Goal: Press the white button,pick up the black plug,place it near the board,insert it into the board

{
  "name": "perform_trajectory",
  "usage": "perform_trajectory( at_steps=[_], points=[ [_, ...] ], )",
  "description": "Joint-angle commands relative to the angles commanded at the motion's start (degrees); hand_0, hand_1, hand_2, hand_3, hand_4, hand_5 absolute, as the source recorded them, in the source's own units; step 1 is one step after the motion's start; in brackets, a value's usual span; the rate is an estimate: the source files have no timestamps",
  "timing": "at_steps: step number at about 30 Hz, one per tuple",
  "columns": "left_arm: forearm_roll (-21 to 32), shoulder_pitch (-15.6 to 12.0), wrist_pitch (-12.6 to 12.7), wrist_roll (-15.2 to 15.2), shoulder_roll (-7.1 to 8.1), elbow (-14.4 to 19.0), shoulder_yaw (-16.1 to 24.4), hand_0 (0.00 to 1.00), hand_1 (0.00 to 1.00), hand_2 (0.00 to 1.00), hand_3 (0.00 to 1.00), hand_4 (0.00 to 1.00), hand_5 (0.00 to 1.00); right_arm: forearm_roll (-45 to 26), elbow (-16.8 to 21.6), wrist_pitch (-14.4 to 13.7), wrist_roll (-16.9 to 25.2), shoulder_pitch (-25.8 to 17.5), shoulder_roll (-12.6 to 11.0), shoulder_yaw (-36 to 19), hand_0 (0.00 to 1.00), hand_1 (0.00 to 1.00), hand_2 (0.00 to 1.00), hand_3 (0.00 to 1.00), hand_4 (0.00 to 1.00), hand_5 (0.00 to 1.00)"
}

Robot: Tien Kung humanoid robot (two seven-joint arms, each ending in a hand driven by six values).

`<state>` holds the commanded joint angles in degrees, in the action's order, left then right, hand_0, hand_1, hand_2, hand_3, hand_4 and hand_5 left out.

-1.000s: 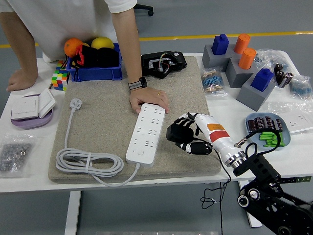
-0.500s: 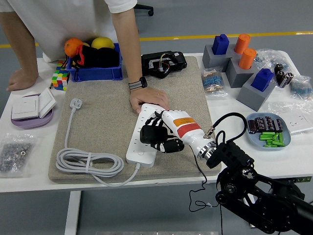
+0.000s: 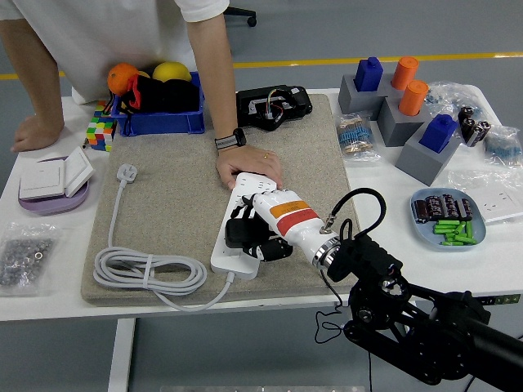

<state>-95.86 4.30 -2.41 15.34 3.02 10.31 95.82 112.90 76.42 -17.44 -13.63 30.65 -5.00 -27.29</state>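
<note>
Right hand (image 3: 249, 233), fingers curled around the black plug (image 3: 238, 234), holds it over the board (image 3: 243, 220), which a person's hand (image 3: 249, 167) steadies for insertion.

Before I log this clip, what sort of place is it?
Probably a robotics lab or test hall: a white table crowded with practice items, a white power strip on a grey felt mat, and a grey floor with a yellow line.

We see a blue bin (image 3: 159, 122) holding an orange (image 3: 122, 77) at the felt mat's (image 3: 172, 204) far-left corner, a colour cube (image 3: 100, 132) just beside it, and grey blocks (image 3: 409, 122) bearing blue and orange pegs at the worktop's (image 3: 49, 302) far right.
</note>
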Motion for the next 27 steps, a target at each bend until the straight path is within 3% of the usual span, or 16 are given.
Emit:
perform_trajectory(
  at_steps=[27],
  points=[
    [-0.3, 0.0, 0.0, 0.1, -0.04, 0.0, 0.1, 0.625, 0.632, 0.639, 0.694, 0.587, 0.376, -0.2, -3.1, 1.0, -0.7, 0.6, -0.2, -0.3, 0.243, 0.232, 0.286, 0.561, 0.752, 0.002]
  ],
)
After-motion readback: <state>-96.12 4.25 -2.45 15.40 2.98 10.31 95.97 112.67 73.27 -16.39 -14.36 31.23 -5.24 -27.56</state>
